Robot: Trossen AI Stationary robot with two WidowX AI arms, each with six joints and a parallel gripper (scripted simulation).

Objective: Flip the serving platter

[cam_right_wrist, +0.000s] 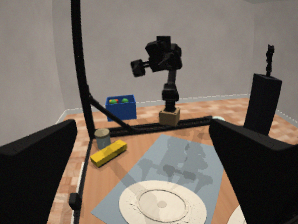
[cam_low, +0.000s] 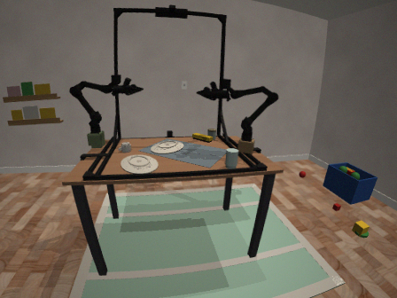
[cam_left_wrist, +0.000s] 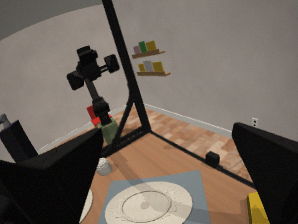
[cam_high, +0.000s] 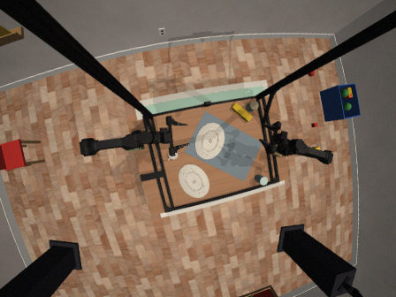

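A white serving platter lies flat on the grey-blue drying mat, apart from the black rails. A raised ring shows on its upper side in the left wrist view and the right wrist view. My left gripper is open and empty, high above the table on the side with the tan base. My right gripper is open and empty, high above the table on the side with the olive base. Neither touches anything.
A second white platter lies on the bare table top beside the mat. A small white mug, a yellow block, a grey cup and a teal cup stand near the black frame rails.
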